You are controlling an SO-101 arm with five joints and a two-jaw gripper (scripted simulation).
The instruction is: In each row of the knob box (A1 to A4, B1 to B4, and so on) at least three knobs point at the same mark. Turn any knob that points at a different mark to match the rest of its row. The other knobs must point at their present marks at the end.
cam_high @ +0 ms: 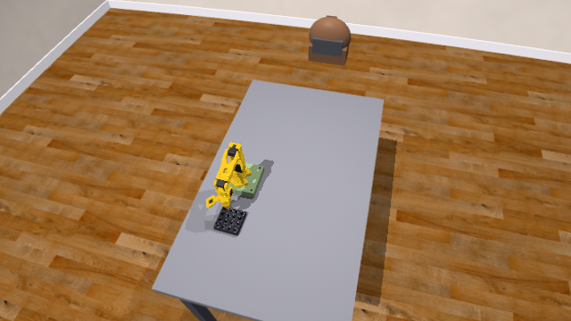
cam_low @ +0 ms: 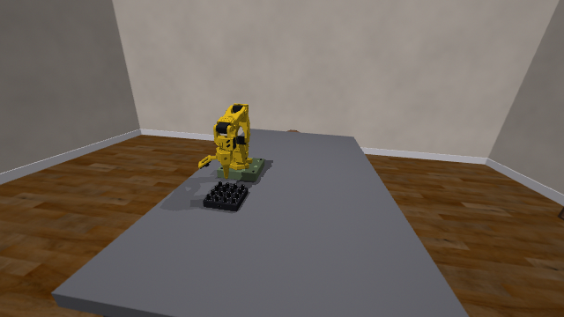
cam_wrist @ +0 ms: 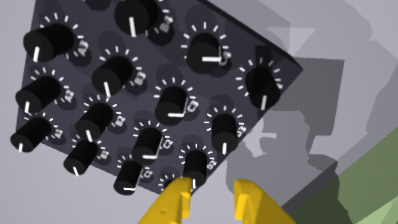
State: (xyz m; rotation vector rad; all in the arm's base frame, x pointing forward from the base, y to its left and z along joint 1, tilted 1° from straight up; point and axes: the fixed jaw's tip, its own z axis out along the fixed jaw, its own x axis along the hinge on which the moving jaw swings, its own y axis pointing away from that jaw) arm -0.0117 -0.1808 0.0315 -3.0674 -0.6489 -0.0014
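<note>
Knob box (cam_wrist: 150,85) fills the wrist view's upper left, on the bench (cam_high: 312,187). Pincer (cam_wrist: 212,197) hangs narrow and empty at bottom centre; it should centre squarely before gripping any knob.

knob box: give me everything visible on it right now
The knob box is a flat, square, matte black panel lying on the grey table, just in front of the arm's green base. It carries a four-by-four grid of black cylindrical knobs, each with a white pointer line and a ring of white tick marks, labelled A1 to D4. Row C's pointers lie sideways to those of the other rows. The yellow gripper hovers above its near edge by D2, fingers nearly closed, touching nothing.
</note>
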